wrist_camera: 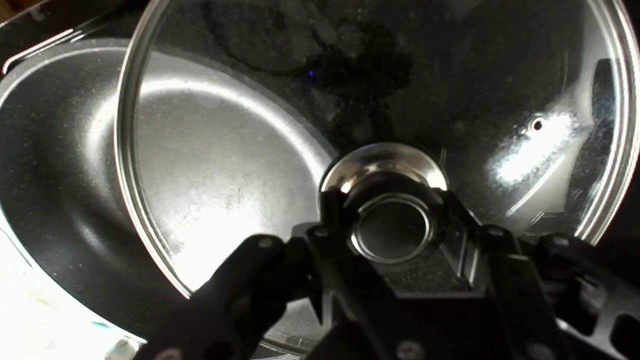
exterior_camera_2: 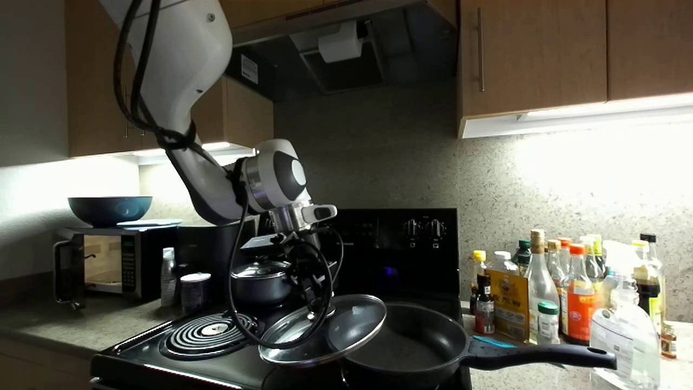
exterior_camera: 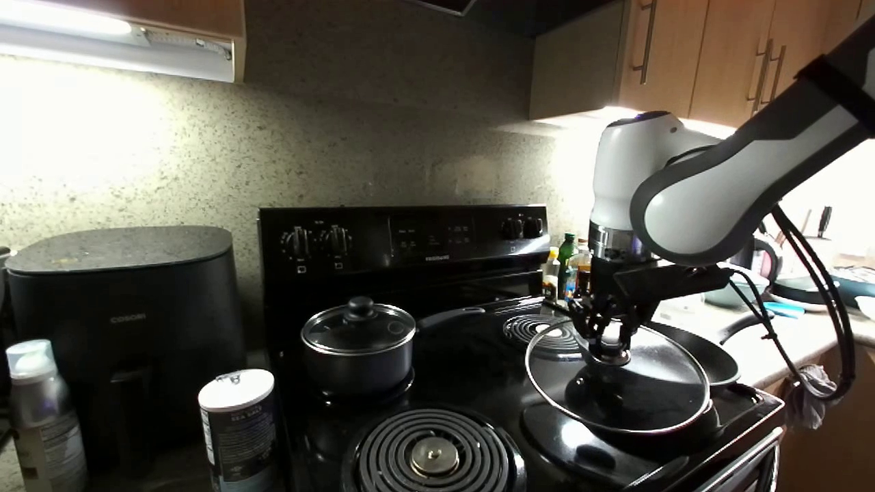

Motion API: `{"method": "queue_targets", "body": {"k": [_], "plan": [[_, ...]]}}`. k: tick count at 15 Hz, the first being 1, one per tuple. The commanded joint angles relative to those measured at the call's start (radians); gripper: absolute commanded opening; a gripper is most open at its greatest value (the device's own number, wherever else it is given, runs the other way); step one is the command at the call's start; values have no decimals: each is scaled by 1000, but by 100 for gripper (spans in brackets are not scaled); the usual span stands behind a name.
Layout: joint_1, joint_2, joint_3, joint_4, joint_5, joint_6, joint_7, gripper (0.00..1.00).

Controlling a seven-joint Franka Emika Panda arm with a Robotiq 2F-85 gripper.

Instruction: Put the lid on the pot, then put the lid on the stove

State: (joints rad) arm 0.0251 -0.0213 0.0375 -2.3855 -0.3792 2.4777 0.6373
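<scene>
Lid [exterior_camera: 646, 396] tilted, knob [wrist_camera: 392, 230] in pincer [exterior_camera: 610, 344], partly over frying pan [exterior_camera_2: 422, 349]

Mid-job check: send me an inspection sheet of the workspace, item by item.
Surface: glossy black stove, spiral coil burners showing.
Job's things: domed glass lid partly over the frying pan, not seated.
Clutter: lidded saucepan on stove; condiment bottles, spray bottle beside stove.
Gripper: jaws closed on the lid's knob.
Cables: looped, crossing in front of the lid in an exterior view; contact unclear.
Surroundings: Cosori air fryer, range hood, microwave with its door open.
</scene>
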Motion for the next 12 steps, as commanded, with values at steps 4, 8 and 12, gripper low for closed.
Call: {"method": "queue_targets", "body": {"k": [4,8,12], "plan": [[3,-7,4,-8,-4,16,0,25],[48,-51,55,-51,-127,48,31,25],[99,-49,113,-60,-266,49,77,25]]}}
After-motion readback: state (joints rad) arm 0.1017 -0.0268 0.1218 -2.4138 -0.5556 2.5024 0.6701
